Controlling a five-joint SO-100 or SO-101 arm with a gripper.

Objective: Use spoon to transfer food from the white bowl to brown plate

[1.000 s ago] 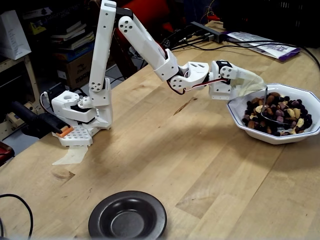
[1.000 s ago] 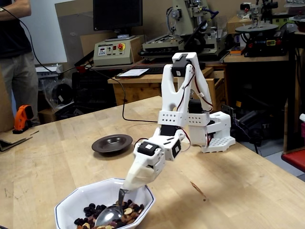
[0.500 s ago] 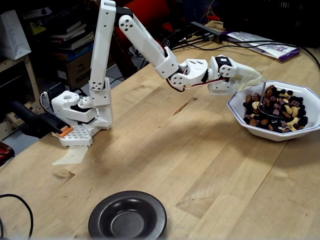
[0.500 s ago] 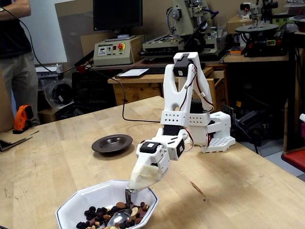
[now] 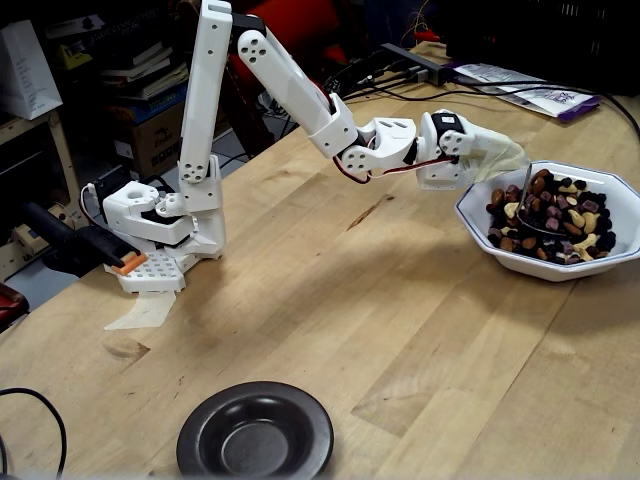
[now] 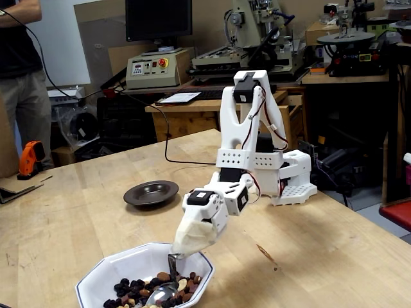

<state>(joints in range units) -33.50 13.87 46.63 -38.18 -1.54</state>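
The white bowl (image 5: pixel 548 270) stands at the right table edge in a fixed view and at the bottom (image 6: pixel 128 262) in the other. It holds the food (image 5: pixel 565 222) (image 6: pixel 131 299), tan nuts mixed with dark pieces. My gripper (image 5: pixel 505 160) (image 6: pixel 186 242), wrapped in beige tape, hangs over the bowl's rim, shut on the spoon's handle. The spoon (image 5: pixel 528 210) (image 6: pixel 162 294) points steeply down with its silver bowl resting in the food. The brown plate (image 5: pixel 255 432) (image 6: pixel 151 192) sits empty, well away from the bowl and on the far side of the arm from it.
The arm's base (image 5: pixel 165 225) is clamped near the table's far left edge, with a scrap of tape (image 5: pixel 140 310) beside it. Papers (image 5: pixel 530 95) and cables lie behind the bowl. A person (image 6: pixel 22 77) stands beyond the table; an orange tool (image 6: pixel 29 159) lies nearby.
Over the last second the gripper rose slightly and the spoon tipped steeper in the food; the bowl shifted a little. In the last half second almost nothing moved.
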